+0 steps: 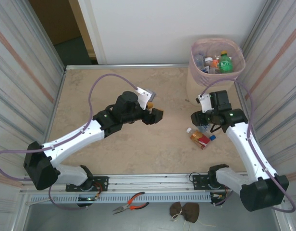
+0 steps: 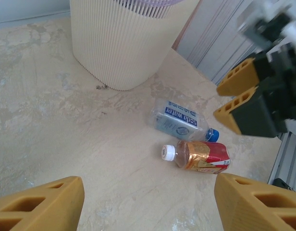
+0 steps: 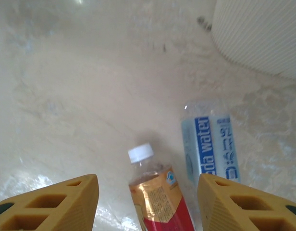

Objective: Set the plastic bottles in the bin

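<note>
Top view: left pincer [image 1: 156,115] open and empty, mid-frame over the bare table [image 1: 104,86]. Right pincer [image 1: 201,124] right of centre, pointing down, just above two bottles lying on the table. Red-label bottle [image 1: 201,139] has its white cap toward the left. Soda water bottle [image 1: 209,134] is partly hidden by the arm, blue cap showing. Bin [image 1: 195,77] upper right, upright. A green bottle [image 1: 226,63] lies inside it among others.

Left wrist view: left pincer [image 2: 148,204] fingers at the bottom corners, wide apart, nothing between them. Bin [image 2: 119,43] top centre. Soda water bottle [image 2: 179,121] and red-label bottle [image 2: 201,156] lie centre-right, just beside each other, apart from the bin. Right pincer [image 2: 229,94] at the right edge, jaws parted by a narrow gap, holding nothing.

Right wrist view: right pincer [image 3: 148,202] fingers at the bottom corners, apart, not gripping. Red-label bottle [image 3: 157,197] lies bottom centre between them, cap up-frame. Soda water bottle [image 3: 210,144] is just to its right. Bin [image 3: 263,33] wall upper right.
</note>
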You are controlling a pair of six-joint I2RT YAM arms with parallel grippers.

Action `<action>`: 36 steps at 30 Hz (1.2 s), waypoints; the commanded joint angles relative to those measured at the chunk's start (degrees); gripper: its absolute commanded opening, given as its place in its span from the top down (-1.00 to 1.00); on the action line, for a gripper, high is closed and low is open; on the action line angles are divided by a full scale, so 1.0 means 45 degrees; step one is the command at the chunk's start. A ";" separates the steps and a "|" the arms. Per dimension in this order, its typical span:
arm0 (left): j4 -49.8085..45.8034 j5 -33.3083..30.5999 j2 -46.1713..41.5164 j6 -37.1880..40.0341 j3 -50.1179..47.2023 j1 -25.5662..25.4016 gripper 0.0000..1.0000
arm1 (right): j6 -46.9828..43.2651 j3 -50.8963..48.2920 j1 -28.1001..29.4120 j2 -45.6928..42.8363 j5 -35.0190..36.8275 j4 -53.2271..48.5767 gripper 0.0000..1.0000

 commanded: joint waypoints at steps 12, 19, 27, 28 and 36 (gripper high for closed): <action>0.0039 -0.0108 -0.1097 -0.0147 -0.0579 0.0294 -0.44 | 0.0224 -0.0039 0.2152 0.4522 0.2092 0.0304 -0.13; 0.0016 -0.0194 -0.1408 -0.0250 -0.0857 0.0521 -0.45 | 0.0099 0.0768 0.2511 0.6836 0.2711 0.0140 -0.14; 0.0095 -0.0225 -0.1476 -0.0340 -0.0955 0.0612 -0.45 | -0.0205 0.1225 0.2743 0.8343 0.3184 0.0128 -0.08; 0.0092 -0.0242 -0.1450 -0.0339 -0.0959 0.0624 -0.45 | -0.0263 0.1208 0.2743 0.8398 0.3210 0.0151 -0.05; 0.0112 -0.0194 -0.1407 -0.0381 -0.0911 0.0721 -0.45 | -0.0494 0.1245 0.2742 0.8610 0.3476 -0.0028 0.13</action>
